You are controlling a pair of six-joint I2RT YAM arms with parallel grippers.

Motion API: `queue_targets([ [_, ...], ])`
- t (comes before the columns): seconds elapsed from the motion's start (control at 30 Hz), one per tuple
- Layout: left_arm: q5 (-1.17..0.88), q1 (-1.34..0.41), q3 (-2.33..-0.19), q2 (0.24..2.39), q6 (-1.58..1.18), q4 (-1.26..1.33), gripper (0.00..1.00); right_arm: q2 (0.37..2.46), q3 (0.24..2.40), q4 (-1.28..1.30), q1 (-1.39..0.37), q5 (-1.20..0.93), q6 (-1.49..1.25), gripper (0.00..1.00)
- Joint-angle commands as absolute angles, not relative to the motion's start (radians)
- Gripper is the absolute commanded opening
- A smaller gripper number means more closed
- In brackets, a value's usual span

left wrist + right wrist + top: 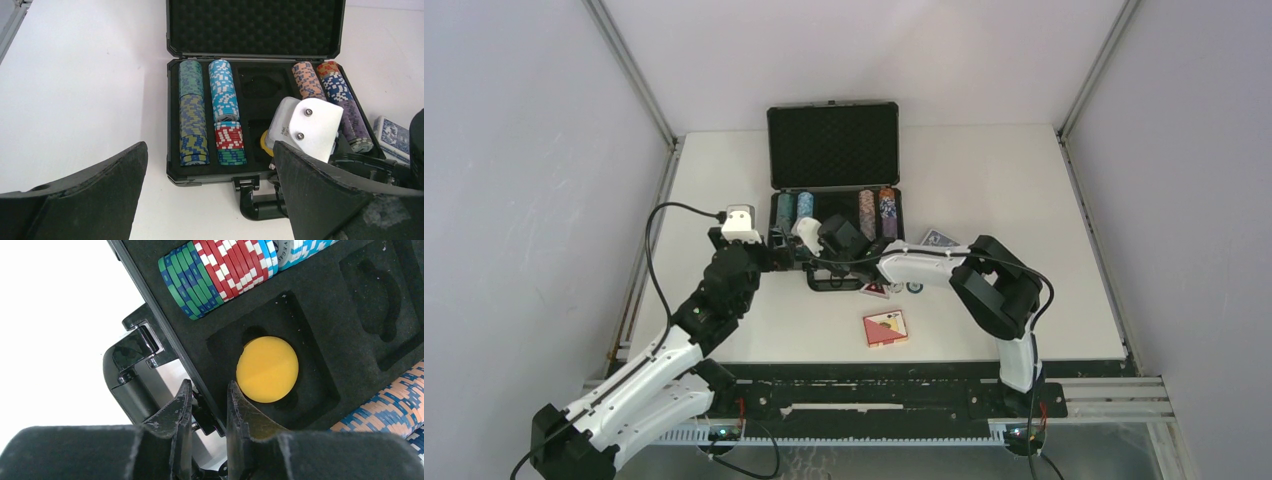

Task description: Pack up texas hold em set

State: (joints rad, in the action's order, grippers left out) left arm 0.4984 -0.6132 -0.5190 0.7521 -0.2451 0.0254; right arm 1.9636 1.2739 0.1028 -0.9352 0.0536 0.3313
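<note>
Black case (834, 145): standing open at the far middle of the table (1024, 200).
Chips (192, 112): lying in rows inside.
Yellow button (267, 369): lying flat in a square foam pocket (close to the front wall).
Right gripper (208, 385): gripping that wall, jaws slightly apart.
Left gripper (210, 150): hanging before the case, jaws spread wide, empty.
Red deck (885, 328): lying on the table, apart from the case.

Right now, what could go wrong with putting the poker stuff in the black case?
The right tool grips the front rim of the case, beside the yellow button; it might tug the rim and jolt the case. The red deck and blue deck lie outside on the table, so closing the lid now would leave them out.
</note>
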Motion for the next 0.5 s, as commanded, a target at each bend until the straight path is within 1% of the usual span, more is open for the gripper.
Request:
queue_targets([
  [0.0, 0.498, -0.620, -0.503, 0.747, -0.246, 0.055, 1.00, 1.960, 1.212, 0.322, -1.033, -0.111, 0.247, 0.00],
  [0.2, 0.505, -0.620, -0.502, 0.751, -0.245, 0.057, 1.00, 1.929, 1.209, 0.329, -1.040, -0.087, 0.244, 0.00],
  [0.33, 0.541, -0.619, -0.500, 0.738, -0.249, 0.059, 1.00, 1.882, 1.177, 0.269, -1.033, 0.019, 0.242, 0.00],
  [0.4, 0.559, -0.619, -0.498, 0.724, -0.251, 0.063, 1.00, 1.857, 1.175, 0.250, -1.015, 0.043, 0.230, 0.08],
  [0.43, 0.564, -0.619, -0.496, 0.716, -0.252, 0.064, 1.00, 1.845, 1.175, 0.239, -1.002, 0.043, 0.224, 0.13],
  [0.47, 0.566, -0.619, -0.496, 0.712, -0.252, 0.066, 1.00, 1.832, 1.175, 0.229, -0.988, 0.041, 0.220, 0.25],
])
